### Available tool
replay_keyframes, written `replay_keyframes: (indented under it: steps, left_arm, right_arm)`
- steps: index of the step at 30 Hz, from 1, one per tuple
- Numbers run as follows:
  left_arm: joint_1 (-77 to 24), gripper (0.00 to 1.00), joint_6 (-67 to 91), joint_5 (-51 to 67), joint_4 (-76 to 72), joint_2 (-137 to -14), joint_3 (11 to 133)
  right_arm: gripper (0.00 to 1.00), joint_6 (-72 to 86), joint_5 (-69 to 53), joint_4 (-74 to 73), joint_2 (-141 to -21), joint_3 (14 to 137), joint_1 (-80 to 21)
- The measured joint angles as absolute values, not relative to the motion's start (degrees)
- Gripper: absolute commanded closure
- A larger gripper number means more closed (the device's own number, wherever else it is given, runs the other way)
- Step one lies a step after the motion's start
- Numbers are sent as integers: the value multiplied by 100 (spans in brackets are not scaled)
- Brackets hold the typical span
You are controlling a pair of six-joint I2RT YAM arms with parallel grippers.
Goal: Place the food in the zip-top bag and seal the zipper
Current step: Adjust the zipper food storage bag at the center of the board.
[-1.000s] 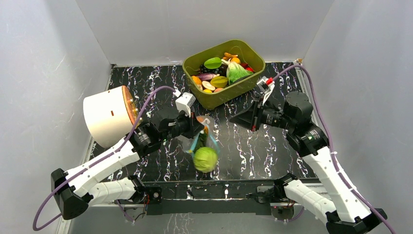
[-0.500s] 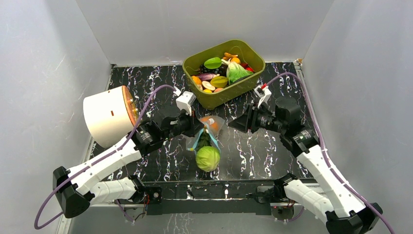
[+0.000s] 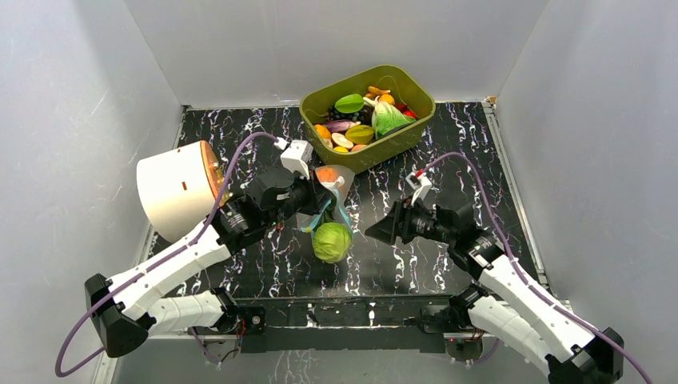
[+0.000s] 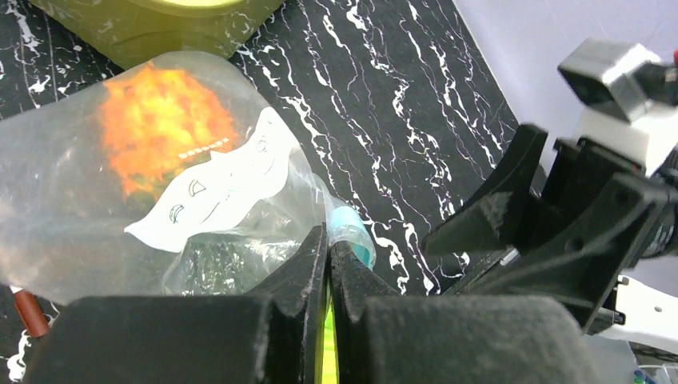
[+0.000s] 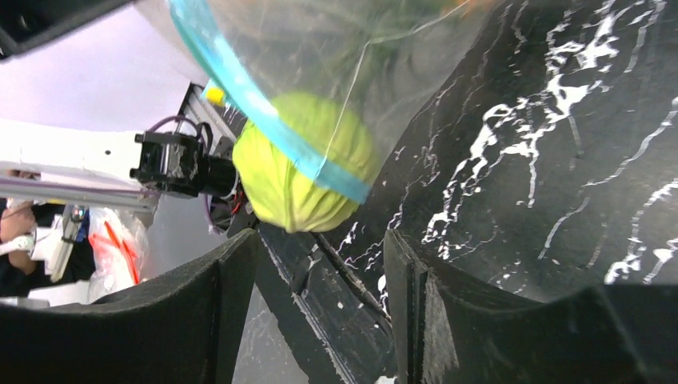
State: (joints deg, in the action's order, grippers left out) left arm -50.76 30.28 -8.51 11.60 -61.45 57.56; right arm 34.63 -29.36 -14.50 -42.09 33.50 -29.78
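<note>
Your left end effector (image 4: pixel 328 260) grips the bag (image 3: pixel 334 196) at the centre of the desk (image 3: pixel 240 132), with the cabbage (image 3: pixel 332 242) in its mouth at 6 o'clock, and your right end effector (image 3: pixel 382 232) stands open at 3 o'clock.

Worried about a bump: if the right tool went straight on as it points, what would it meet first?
Probably the round pale-green toy cabbage, dead ahead of the right tool, with the light-blue rim strip of the clear plastic bag across it; depth is unclear.

Cabbage (image 3: pixel 332 242) protruding from bag (image 3: pixel 334 186); tub (image 3: pixel 357 164) behind.
</note>
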Motion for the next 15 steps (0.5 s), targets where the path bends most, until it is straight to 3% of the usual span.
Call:
replay_keyframes:
  steps: [5, 11, 15]
  left_arm:
    - [-5076, 100, 3094, -1046, 1160, -6149, 5778]
    - [-5076, 100, 3157, -1208, 1190, -6252, 5837]
    - [-5076, 100, 3199, -1278, 1212, -6289, 5852]
  right_arm:
    - [26, 3642, -2593, -991, -4246, 3170, -3750]
    - [18, 4523, -1747, -792, -4600, 3170, -4554]
    - [21, 5330, -1085, -888, -4834, 3166, -4842]
